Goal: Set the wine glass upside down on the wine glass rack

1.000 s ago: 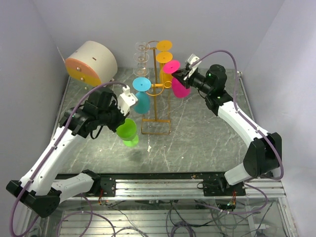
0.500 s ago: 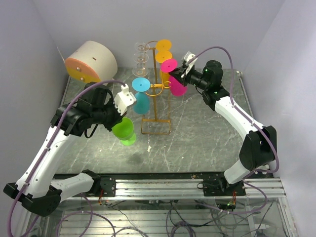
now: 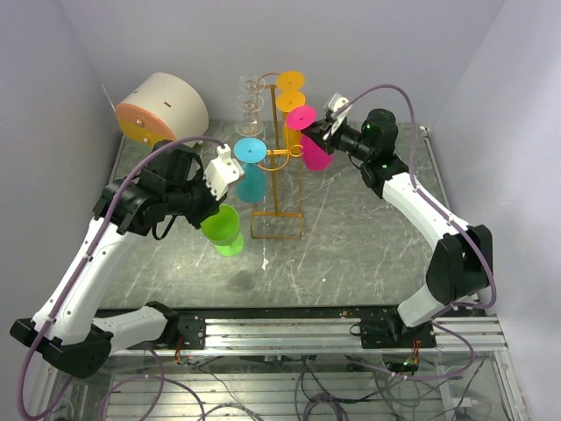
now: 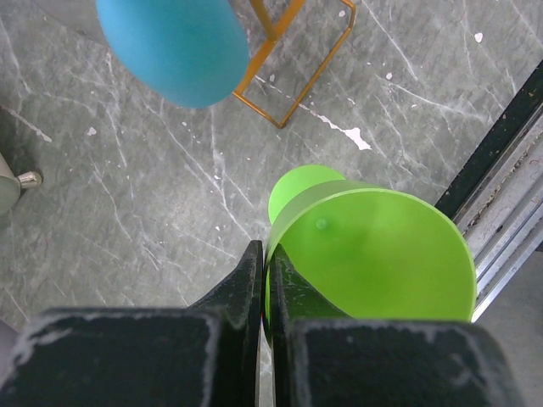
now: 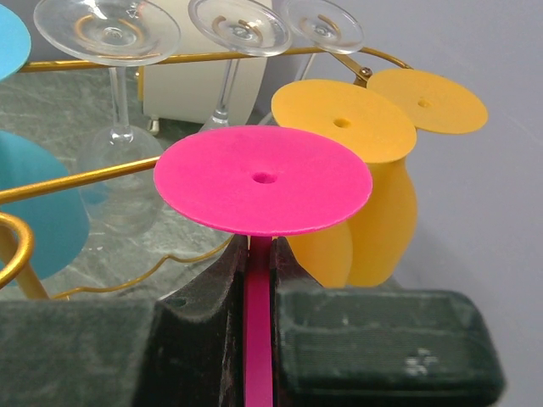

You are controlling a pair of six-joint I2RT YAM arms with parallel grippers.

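The gold wire rack (image 3: 279, 154) stands at the back centre, with blue, yellow and clear glasses hanging upside down on it. My right gripper (image 3: 321, 132) is shut on the stem of a pink wine glass (image 3: 303, 117), held upside down just right of the rack, foot up. In the right wrist view the pink foot (image 5: 263, 178) sits above my gripper (image 5: 258, 264), next to the rack wire (image 5: 68, 181). My left gripper (image 3: 213, 209) is shut on the rim of a green wine glass (image 3: 224, 231), held above the table left of the rack base; it also shows in the left wrist view (image 4: 373, 246).
A cream drum with an orange face (image 3: 162, 110) stands at the back left. Two yellow glasses (image 5: 377, 161) and several clear glasses (image 5: 110, 30) hang close behind the pink one. A blue glass (image 4: 174, 42) hangs near the rack base (image 4: 297, 72). Grey walls close in both sides.
My right gripper has kept the pink glass almost still, close to the rack. My left arm has shifted slightly with the green glass still in it.
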